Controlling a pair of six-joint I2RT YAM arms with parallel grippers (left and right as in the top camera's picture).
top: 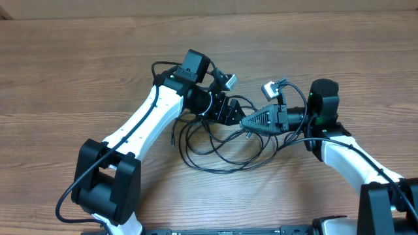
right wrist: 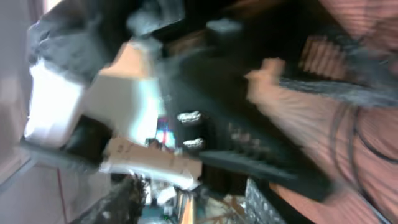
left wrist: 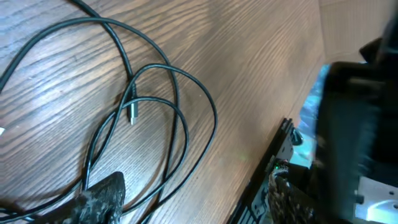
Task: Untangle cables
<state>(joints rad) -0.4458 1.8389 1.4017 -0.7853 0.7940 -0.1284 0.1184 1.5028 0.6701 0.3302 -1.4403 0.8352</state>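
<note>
Several thin black cables [top: 215, 147] lie in overlapping loops on the wooden table between the two arms. In the left wrist view the cable loops [left wrist: 180, 118] cross each other, and one silver-tipped plug [left wrist: 132, 115] lies inside them. My left gripper [top: 230, 112] is well above the tangle's upper edge. It is open, its fingers [left wrist: 193, 186] are wide apart, and the left fingertip is well clear of the strands. My right gripper [top: 248, 123] points left at the tangle and is rolled on its side. Its view is blurred, and its fingers [right wrist: 193, 199] look apart with nothing between them.
The wooden table [top: 78, 72] stretches to all sides. Each arm carries thicker black wires of its own. A silver plug end [top: 230, 81] and another connector [top: 269, 89] show near the wrists. A cardboard wall [top: 326, 6] runs along the far edge.
</note>
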